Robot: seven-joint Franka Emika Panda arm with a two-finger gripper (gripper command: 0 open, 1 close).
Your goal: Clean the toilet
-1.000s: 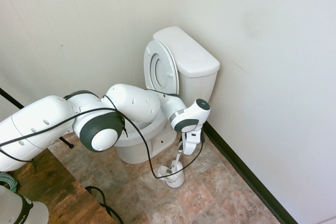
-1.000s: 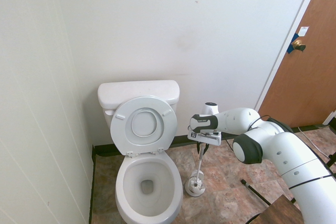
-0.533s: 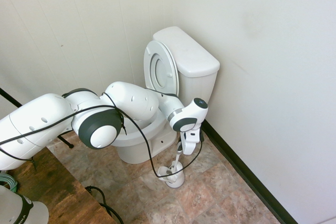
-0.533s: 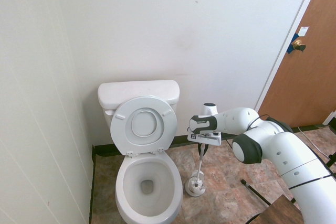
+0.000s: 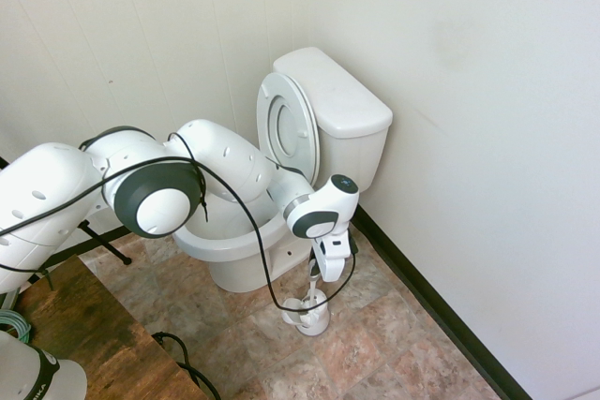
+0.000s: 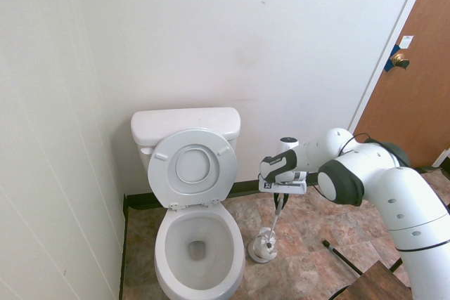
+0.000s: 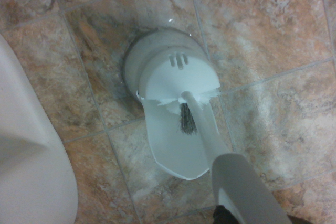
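The white toilet (image 5: 330, 108) stands in the corner with seat and lid (image 6: 193, 166) raised and the bowl (image 6: 200, 245) open. Beside the bowl, a small white brush holder (image 5: 307, 314) sits on the floor tiles. My gripper (image 6: 281, 199) hangs above it, shut on the thin white brush handle (image 6: 274, 220), which leans out of the holder (image 6: 261, 249). The wrist view looks down the handle (image 7: 209, 139) to dark bristles (image 7: 186, 121) at the holder's mouth (image 7: 169, 71), with the bowl's side (image 7: 26, 171) at the edge.
A wall with dark baseboard (image 5: 431, 311) runs close behind the holder. A brown door (image 6: 415, 89) is to the right in the second exterior view. A wooden surface (image 5: 84, 344) lies near the arm's base. Tiled floor (image 6: 309, 258) spreads around the holder.
The fingers have closed on the brush handle. The wrist has shifted away from the toilet bowl, and the handle now leans instead of standing upright.
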